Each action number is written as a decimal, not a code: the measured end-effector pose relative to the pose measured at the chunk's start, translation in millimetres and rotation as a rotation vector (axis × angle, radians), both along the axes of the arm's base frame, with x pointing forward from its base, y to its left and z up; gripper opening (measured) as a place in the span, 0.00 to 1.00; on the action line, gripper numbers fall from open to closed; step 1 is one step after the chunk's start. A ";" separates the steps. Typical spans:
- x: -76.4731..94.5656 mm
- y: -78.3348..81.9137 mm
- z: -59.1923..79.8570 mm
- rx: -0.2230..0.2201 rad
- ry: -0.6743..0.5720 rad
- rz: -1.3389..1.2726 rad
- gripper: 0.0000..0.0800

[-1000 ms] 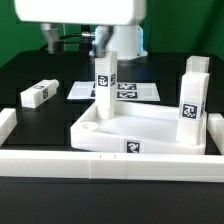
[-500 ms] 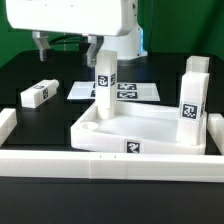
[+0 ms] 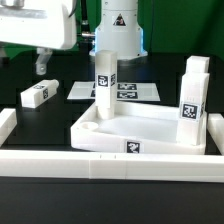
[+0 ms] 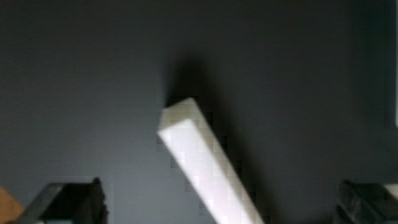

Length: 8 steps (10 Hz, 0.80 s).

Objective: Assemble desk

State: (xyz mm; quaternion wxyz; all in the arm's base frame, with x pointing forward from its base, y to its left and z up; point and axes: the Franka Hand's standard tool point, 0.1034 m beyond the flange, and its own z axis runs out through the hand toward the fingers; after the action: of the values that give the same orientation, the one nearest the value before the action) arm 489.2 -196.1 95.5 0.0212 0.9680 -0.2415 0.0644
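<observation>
The hand (image 3: 66, 60) has moved away from the upright leg (image 3: 105, 82) in the top (image 3: 140, 132) toward the exterior view's left, fingers spread and empty. It now hangs above the loose leg (image 3: 37, 93) on the tabletop (image 3: 60, 115), probably the next to pick.

Marker board (image 3: 128, 91) flat on black table (image 3: 40, 125) (border rails (image 3: 60, 162) in front)
</observation>
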 end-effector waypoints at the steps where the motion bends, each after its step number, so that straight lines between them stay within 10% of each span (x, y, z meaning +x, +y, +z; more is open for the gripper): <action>1: 1.2 0.7 0.1 -0.002 -0.001 0.006 0.81; 8: -33.5 -28.8 -21.7 0.037 0.063 -0.027 0.81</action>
State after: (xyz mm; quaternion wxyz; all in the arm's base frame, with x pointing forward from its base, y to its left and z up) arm 455.7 -224.9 73.7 0.0120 0.9664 -0.2550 0.0292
